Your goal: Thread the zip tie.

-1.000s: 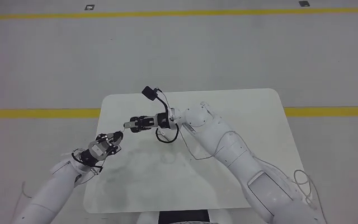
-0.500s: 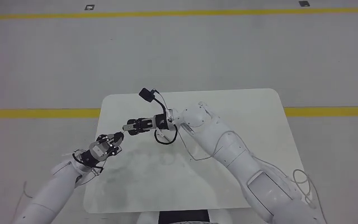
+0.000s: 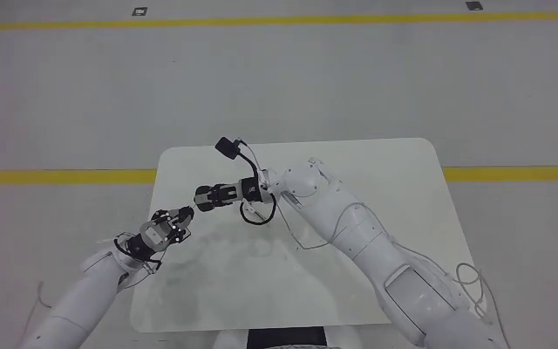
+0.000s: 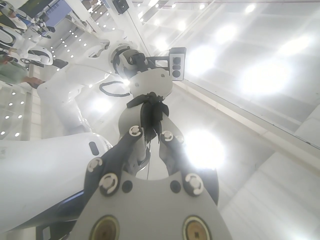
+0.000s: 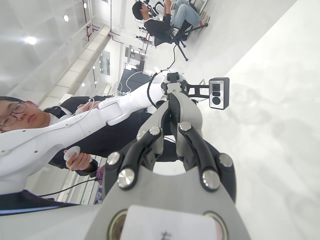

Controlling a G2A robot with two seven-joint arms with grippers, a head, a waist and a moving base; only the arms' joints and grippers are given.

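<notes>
Left of centre in the top view: left gripper (image 3: 185,214) and right gripper (image 3: 199,197) sat tip facing tip, very close, above the white rounded table (image 3: 392,174). Left gripper's fingers were drawn narrow, pinching a thin black plastic zip tie (image 4: 149,158) whose strand ran back between them. Right gripper's fingers were pressed together; I could not tell what they gripped.

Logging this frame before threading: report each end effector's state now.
Left end effector: closed on the zip tie, a thin black strip.
Right end effector: closed; whether it pinches anything cannot be told.
</notes>
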